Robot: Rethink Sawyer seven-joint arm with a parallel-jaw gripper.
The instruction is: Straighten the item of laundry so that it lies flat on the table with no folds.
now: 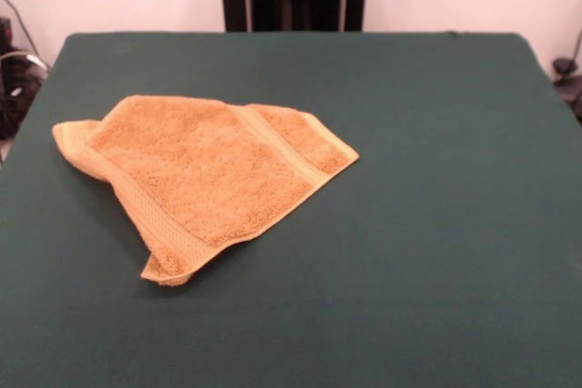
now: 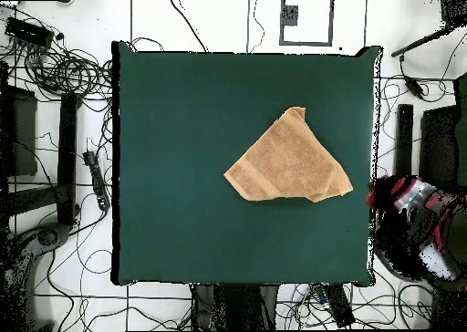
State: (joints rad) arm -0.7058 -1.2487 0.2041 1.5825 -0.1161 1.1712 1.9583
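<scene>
Folded towel (image 1: 205, 170) — green table (image 1: 436, 224)

No legible txt or labels anywhere.

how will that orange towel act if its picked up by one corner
The towel will probably go limp and drape, since it already lies folded over itself on the table. Its thick terry pile suggests it grips the felt rather than sliding. It looks light, so the doubled layers may peel open when lifted.
</scene>
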